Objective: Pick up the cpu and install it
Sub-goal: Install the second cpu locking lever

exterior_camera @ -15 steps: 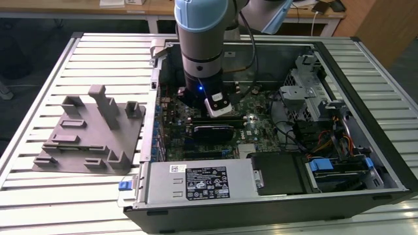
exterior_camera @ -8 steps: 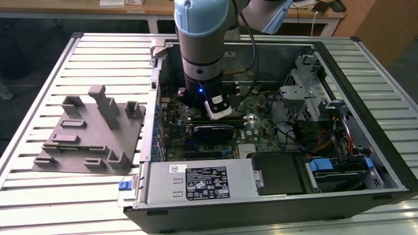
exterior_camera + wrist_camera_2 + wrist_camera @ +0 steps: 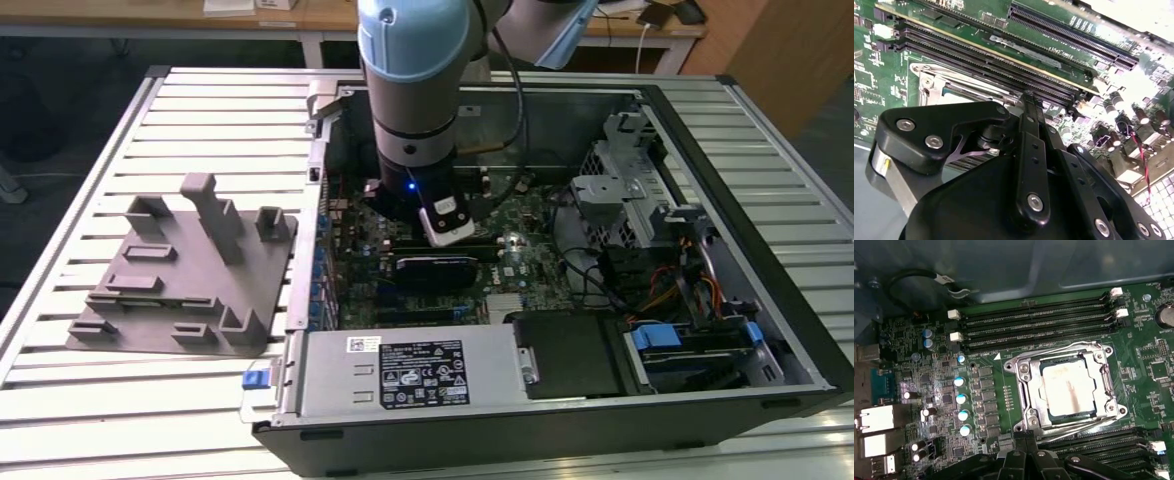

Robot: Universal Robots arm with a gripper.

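cpu (image 3: 1070, 387) first: in the first wrist view we see it lying flat in the socket frame (image 3: 1026, 390) on the motherboard (image 3: 989, 390), its silver top smeared with a brownish streak, memory slots (image 3: 1034, 325) running along two sides of the socket. so, as we judge it, the chip already sits in its place rather than in the tool.

the gripper (image 3: 1026, 460) hangs over the board just beside the socket — in the first wrist view its black linkage shows at the edge of the picture, with the chip lying a little ahead of it, near but apart. we see nothing between its tips, and they are shut.

in the exterior view the arm (image 3: 414, 100) reaches straight down into the open computer case (image 3: 747, 240), which lies on its side on a slatted table (image 3: 80, 180). a grey fixture block (image 3: 187, 270) sits on the table at the exterior view's left of the case — well apart from the tool. the power supply box (image 3: 400, 370) fills the near corner of the case.
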